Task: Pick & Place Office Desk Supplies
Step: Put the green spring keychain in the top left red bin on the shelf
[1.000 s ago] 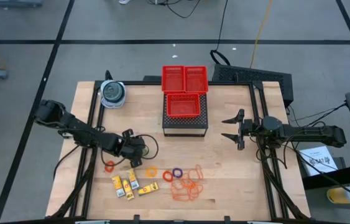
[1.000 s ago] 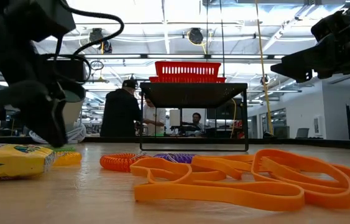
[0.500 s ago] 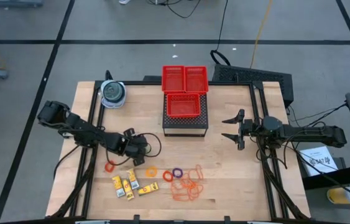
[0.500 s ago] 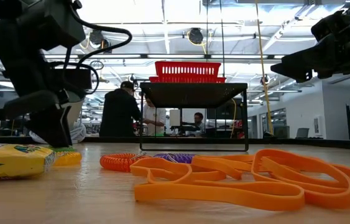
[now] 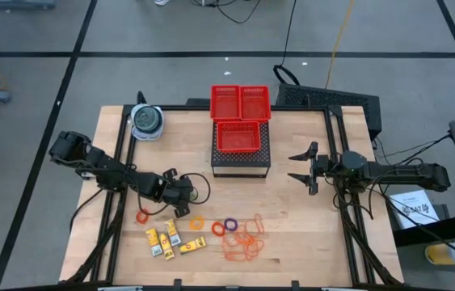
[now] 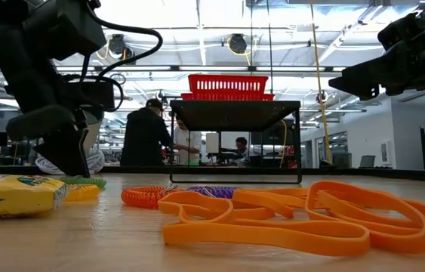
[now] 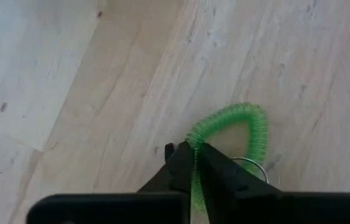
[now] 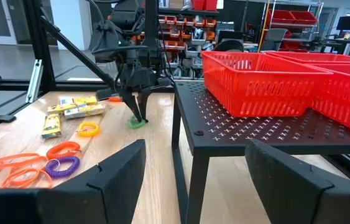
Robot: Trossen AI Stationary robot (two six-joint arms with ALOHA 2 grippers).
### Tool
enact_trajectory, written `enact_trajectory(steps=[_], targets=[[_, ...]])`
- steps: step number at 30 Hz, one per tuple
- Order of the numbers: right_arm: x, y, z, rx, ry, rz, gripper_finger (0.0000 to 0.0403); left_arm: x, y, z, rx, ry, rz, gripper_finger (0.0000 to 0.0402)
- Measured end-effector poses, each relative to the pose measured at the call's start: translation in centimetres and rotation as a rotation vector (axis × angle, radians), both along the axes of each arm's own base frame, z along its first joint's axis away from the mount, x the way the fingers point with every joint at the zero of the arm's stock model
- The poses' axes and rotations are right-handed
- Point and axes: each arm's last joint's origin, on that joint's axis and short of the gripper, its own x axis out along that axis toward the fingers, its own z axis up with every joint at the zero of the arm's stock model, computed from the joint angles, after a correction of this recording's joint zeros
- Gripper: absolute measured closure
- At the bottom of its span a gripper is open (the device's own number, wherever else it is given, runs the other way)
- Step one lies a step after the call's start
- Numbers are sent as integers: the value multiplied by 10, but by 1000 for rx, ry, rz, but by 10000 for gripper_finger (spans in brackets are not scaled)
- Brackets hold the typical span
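1. The left gripper [image 7: 194,163] pinches a green coil ring [image 7: 249,127] flat against the wooden table [image 7: 69,74], near the yellow packets [image 5: 170,241]
2. The right gripper [image 5: 301,167], fingers spread and holding nothing, hangs beside the black stand carrying red mesh baskets [image 5: 241,115]

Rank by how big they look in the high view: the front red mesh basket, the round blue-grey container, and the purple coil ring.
Largest to smallest:
1. Front red mesh basket
2. Round blue-grey container
3. Purple coil ring
All are seen from straight above, though the basket sits raised on a black stand, slightly nearer the camera.
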Motion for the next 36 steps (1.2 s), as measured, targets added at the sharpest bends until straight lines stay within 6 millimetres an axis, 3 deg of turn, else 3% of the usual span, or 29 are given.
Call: enact_trajectory(steps=[4,7,10,21,30,36], targets=[[0,0,0,0,0,0,136,4,-1,6,3,-76,-12,368],[0,0,0,0,0,0,135,8,-1,15,17,-131,-32,380],[0,0,0,0,0,0,136,12,-1,38,39,-233,-56,394],[0,0,0,0,0,0,135,28,6,116,161,-640,-57,377],[0,0,0,0,0,0,136,27,40,179,321,-1070,11,376],[0,0,0,0,0,0,135,24,80,198,420,-1215,141,376]])
